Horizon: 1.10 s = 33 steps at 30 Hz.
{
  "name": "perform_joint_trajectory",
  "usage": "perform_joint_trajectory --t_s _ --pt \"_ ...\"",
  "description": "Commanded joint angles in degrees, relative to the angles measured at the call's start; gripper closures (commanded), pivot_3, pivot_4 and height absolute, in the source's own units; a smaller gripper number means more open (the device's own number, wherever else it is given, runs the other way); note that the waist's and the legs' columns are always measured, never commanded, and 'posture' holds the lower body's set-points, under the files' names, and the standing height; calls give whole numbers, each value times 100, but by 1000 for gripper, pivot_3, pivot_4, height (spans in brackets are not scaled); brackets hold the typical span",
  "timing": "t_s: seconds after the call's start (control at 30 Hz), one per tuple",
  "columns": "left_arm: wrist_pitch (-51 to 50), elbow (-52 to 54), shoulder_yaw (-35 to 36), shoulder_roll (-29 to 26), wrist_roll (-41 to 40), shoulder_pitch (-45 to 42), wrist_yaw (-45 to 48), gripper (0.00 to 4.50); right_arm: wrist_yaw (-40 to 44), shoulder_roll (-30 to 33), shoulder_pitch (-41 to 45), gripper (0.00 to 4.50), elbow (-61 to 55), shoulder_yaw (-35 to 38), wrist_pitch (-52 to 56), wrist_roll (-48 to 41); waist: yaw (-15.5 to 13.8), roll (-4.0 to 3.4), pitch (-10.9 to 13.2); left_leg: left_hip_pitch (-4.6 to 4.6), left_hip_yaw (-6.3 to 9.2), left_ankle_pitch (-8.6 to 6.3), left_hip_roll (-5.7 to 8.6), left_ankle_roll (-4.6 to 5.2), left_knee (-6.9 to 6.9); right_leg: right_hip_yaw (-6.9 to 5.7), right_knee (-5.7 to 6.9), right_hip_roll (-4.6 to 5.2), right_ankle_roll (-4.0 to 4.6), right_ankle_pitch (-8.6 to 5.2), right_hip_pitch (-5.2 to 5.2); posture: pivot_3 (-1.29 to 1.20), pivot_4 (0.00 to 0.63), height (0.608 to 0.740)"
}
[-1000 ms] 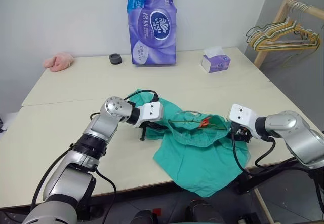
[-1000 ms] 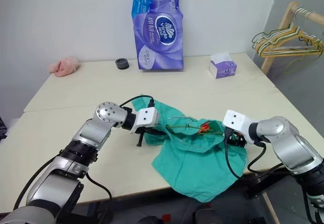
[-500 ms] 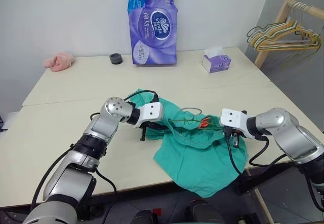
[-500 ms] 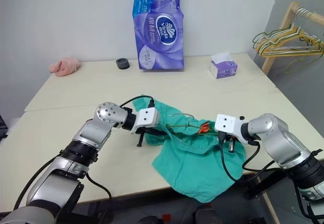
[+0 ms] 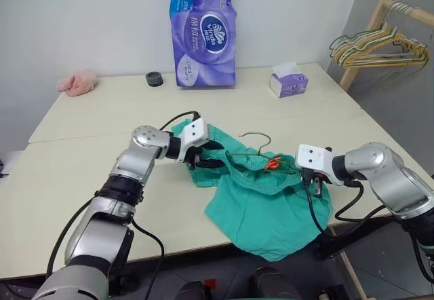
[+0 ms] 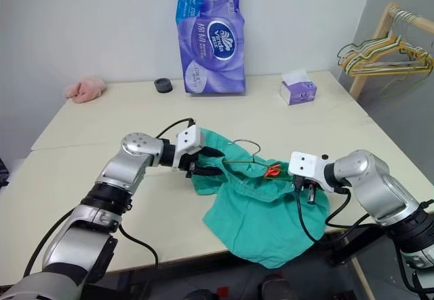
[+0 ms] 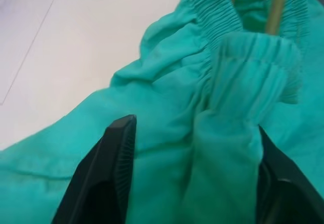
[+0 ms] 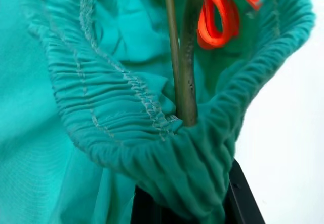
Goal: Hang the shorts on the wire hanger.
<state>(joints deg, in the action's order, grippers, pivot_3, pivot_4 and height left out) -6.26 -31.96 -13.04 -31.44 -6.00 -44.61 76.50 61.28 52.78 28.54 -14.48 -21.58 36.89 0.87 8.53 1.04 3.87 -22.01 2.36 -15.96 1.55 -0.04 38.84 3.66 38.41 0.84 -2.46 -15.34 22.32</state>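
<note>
Pale surface (image 5: 81,157) near the front edge carries the shorts (image 5: 271,212) — wire hanger (image 5: 254,152) threaded through the waistband. Right gripper (image 5: 313,186) clenched on the shorts' right end; left gripper (image 7: 190,143) parted around bunched cloth — not clamped.

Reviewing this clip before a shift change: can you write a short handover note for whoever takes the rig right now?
Left gripper: open, fingers on either side of a fold of the shorts at the waistband's left end, not clamped.
Right gripper: shut on the shorts' waistband at the right end.
The wire hanger is held up off the table with its bar inside the waistband and its hook poking out the far side.
Done: hanger threaded into the waistband.
Left: settle the waistband over both hanger ends, then lift by the hook.
</note>
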Motion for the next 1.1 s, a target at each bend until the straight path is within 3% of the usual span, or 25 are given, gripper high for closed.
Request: perform_joint_trajectory --t_s 0.03,0.33,0.43,0.63,0.67,1.1 --pt "62 -272 133 -291 -21 -268 375 1940 50 74 18 4500 -230 275 30 -82 21 0 0 0 0 0 0 0 0 0 1 0 0 -1 1 -207 22 740" --pt "470 -888 69 -197 191 -470 368 1940 36 74 -33 4500 -299 343 116 -111 32 0 0 0 5 0 13 0 2 -6 9 15 -5 -5 1 -215 23 740" --pt "818 -1231 70 -59 369 -560 70 2537 32 82 -54 4500 -328 373 143 -126 36 0 0 0 6 0 14 0 2 -7 11 17 -5 -6 0 -216 23 740" --pt "1395 -1948 174 158 590 -839 -436 4337 60 208 -230 4500 -521 520 243 -196 46 1 0 -2 11 0 15 0 2 -12 14 19 -7 -7 2 -222 24 740" --pt "1424 -2043 209 174 585 -897 -477 4473 60 223 -260 4500 -546 535 258 -205 49 1 0 -3 11 0 17 0 3 -12 14 21 -7 -7 2 -222 24 740" --pt "1365 -2748 586 38 572 -1300 -693 4473 47 598 -802 4500 -785 696 112 -172 95 1 0 -3 17 0 21 0 3 -15 19 22 -17 -12 2 -231 29 740"
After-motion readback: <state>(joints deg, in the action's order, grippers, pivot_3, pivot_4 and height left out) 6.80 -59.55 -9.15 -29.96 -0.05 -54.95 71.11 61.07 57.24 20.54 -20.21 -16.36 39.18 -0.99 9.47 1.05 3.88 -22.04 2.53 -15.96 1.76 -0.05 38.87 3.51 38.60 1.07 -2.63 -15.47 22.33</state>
